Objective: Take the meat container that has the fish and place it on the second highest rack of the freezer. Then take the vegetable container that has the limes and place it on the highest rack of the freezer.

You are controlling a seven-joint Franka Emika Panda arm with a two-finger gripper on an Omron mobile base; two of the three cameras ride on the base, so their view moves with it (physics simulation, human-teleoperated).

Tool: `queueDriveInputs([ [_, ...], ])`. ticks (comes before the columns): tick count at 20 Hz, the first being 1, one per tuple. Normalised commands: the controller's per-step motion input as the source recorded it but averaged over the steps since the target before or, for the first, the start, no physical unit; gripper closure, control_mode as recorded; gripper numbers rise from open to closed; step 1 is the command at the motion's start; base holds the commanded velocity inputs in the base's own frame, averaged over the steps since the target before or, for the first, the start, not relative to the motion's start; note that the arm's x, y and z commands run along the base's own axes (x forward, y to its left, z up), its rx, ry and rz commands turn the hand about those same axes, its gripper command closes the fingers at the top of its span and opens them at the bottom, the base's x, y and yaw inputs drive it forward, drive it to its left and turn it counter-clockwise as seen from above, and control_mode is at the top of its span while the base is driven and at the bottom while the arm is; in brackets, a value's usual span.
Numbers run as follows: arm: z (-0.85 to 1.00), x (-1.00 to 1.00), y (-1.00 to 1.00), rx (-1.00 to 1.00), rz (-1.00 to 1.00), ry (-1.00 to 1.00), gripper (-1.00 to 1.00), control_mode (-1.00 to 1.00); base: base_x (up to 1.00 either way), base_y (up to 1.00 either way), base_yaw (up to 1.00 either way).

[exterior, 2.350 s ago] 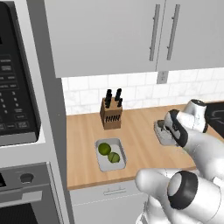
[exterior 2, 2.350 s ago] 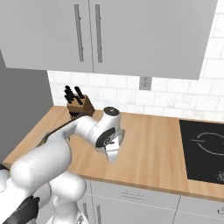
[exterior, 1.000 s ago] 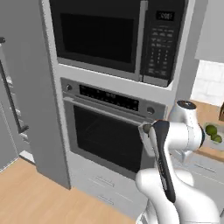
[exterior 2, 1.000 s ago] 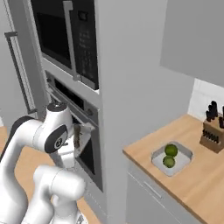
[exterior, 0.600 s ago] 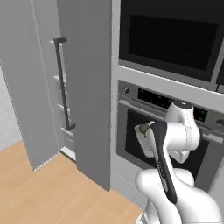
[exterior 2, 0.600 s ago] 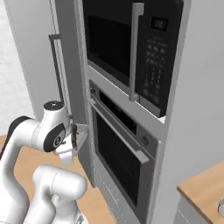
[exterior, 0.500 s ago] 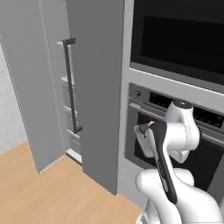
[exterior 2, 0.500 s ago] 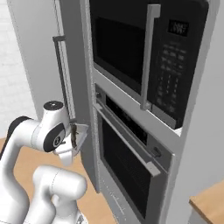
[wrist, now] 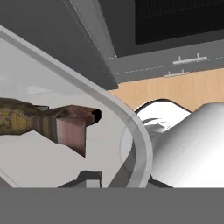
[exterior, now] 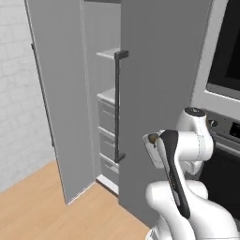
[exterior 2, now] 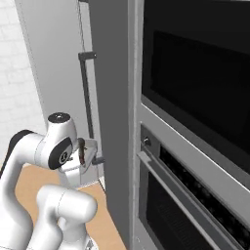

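Note:
My gripper [exterior: 155, 150] is shut on the clear meat container [exterior: 151, 146], held at chest height in front of the arm. In the hand view the brown fish [wrist: 43, 120] lies on the container's floor, inside its curved rim [wrist: 139, 135]. The right base view shows the container [exterior 2: 87, 158] tilted, with the fish [exterior 2: 81, 149] in it. The freezer stands open to the left, its left door [exterior: 56, 93] swung out. Inside, the top rack [exterior: 108, 54] and a lower rack [exterior: 107, 96] show above several drawers [exterior: 107, 140]. The lime container is out of view.
A closed grey door with a dark vertical handle [exterior: 118, 105] stands between the gripper and the freezer opening. The wall oven [exterior 2: 185, 195] and microwave [exterior 2: 205, 73] are to the right. Wooden floor [exterior: 47, 206] and a white brick wall [exterior: 16, 93] lie to the left.
The base has driven and turned left, from the counter past the oven to the freezer, so the whole picture shifted. The fish container stays in my gripper.

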Motion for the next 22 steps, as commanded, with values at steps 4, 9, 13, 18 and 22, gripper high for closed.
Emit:
queueDriveInputs([
  [4,0.00,0.00,0.00,0.00,0.00,0.00,1.00,1.00,0.90,1.00,0.00],
  [9,0.00,0.00,0.00,0.00,0.00,0.00,1.00,1.00,0.46,1.00,-0.22],
  [13,0.00,0.00,0.00,0.00,0.00,0.00,1.00,1.00,0.49,1.00,-0.52],
  [18,0.00,0.00,0.00,0.00,0.00,0.00,1.00,1.00,0.33,0.67,-0.79],
  [22,0.00,0.00,0.00,0.00,0.00,0.00,1.00,1.00,0.26,0.52,-0.63],
])
